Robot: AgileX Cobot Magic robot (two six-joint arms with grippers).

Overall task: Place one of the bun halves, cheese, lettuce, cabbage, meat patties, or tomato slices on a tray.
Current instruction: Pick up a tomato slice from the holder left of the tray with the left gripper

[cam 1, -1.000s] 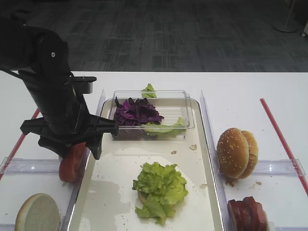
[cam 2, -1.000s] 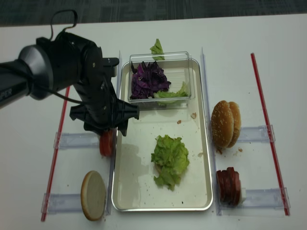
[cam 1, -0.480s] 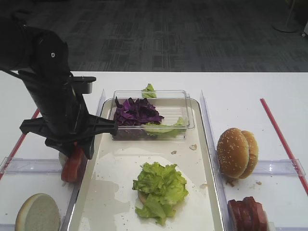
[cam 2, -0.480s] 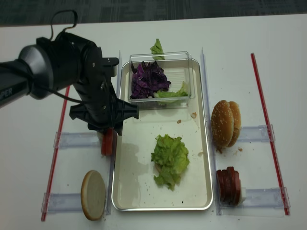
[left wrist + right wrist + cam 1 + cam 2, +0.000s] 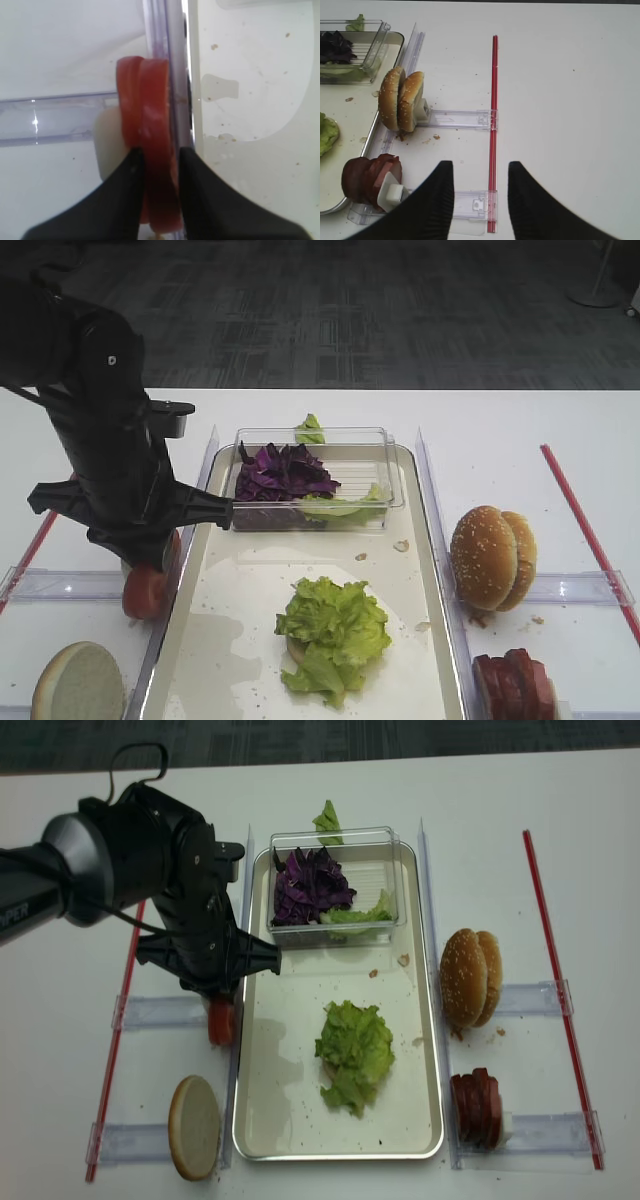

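1 of the tomato slices [image 5: 152,165] apparently sits pinched in the left hand [image 5: 157,197].

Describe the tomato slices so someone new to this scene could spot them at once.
Start at the big metal tray in the middle and go to its left rim, about halfway along. There, outside the tray, the tomato slices stand on edge under the black left end effector, whose fingers sit on either side of them. They are bright red, unlike the pale round bun half nearer the camera.
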